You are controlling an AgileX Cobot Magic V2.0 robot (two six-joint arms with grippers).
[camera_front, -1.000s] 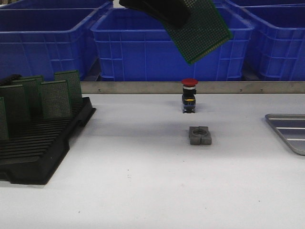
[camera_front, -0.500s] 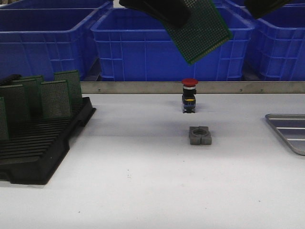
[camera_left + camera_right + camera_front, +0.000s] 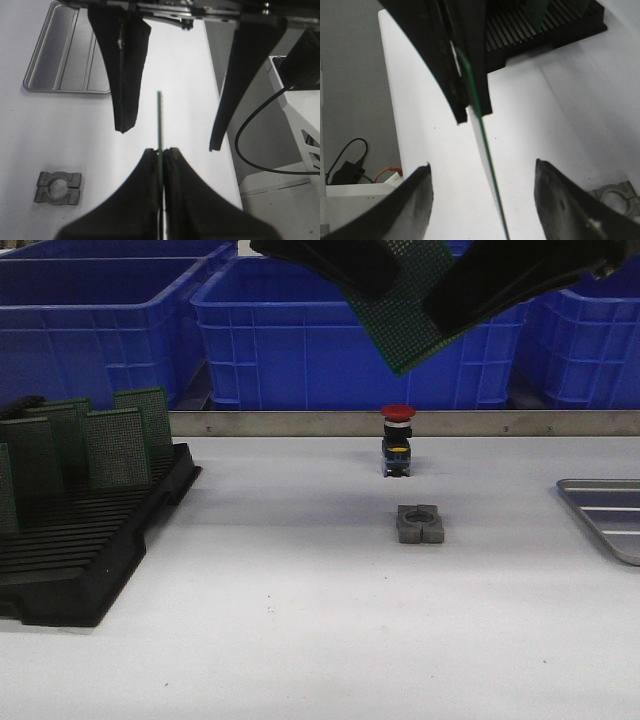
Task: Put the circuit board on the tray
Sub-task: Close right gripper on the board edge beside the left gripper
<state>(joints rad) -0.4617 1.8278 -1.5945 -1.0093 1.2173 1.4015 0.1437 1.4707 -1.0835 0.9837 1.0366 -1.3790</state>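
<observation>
A green circuit board (image 3: 400, 325) hangs tilted high above the table's middle, and my left gripper (image 3: 370, 270) is shut on its upper end. The left wrist view shows the board edge-on (image 3: 159, 120) pinched in the left gripper (image 3: 161, 152). My right gripper (image 3: 440, 310) is open, with one finger (image 3: 125, 75) on each side of the board's free end, not touching it. In the right wrist view the board (image 3: 490, 155) runs between the open right gripper (image 3: 482, 161). The silver tray (image 3: 605, 515) lies at the table's right edge, empty (image 3: 67, 55).
A red push-button (image 3: 398, 440) and a grey clamp block (image 3: 419, 524) sit at mid-table below the board. A black slotted rack (image 3: 80, 540) holding several green boards (image 3: 118, 445) stands at the left. Blue crates (image 3: 300, 330) line the back.
My right gripper has come in from the upper right and now has its open fingers around the board's free end. The left gripper and board have not moved.
</observation>
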